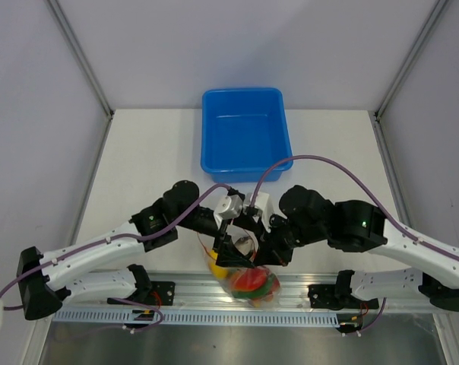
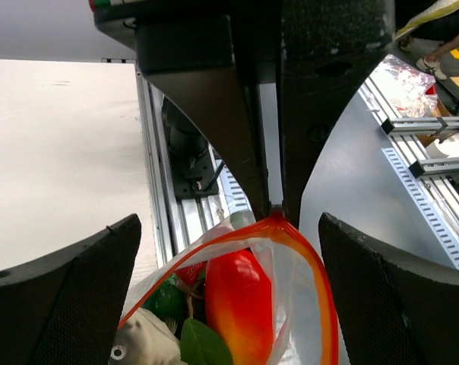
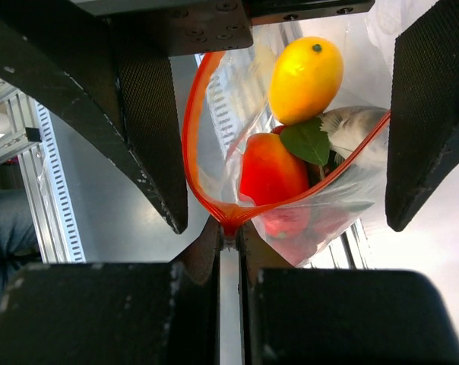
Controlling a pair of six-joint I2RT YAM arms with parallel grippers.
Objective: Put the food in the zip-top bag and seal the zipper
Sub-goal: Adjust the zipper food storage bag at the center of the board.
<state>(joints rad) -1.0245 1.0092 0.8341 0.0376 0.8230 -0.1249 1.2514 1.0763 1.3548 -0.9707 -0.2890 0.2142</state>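
Pincers, right only, clench one zipper (image 3: 193, 144); perhaps five foods (image 3: 273, 173) bagged.

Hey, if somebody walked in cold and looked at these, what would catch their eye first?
Both arms meet at the table's near edge, the right one holding up a clear bag stuffed with bright toy food. Only the right gripper has its jaws pinched on the orange-red zipper, with the mouth still gaping. Behind them sits a blue tub.

I work in a lab test cell: plain grey-lilac panel walls (image 1: 32, 114) framed by aluminium posts (image 1: 81, 57), a white table (image 1: 146, 160), and slotted aluminium rail (image 1: 100, 315) along the frame's bottom edge.
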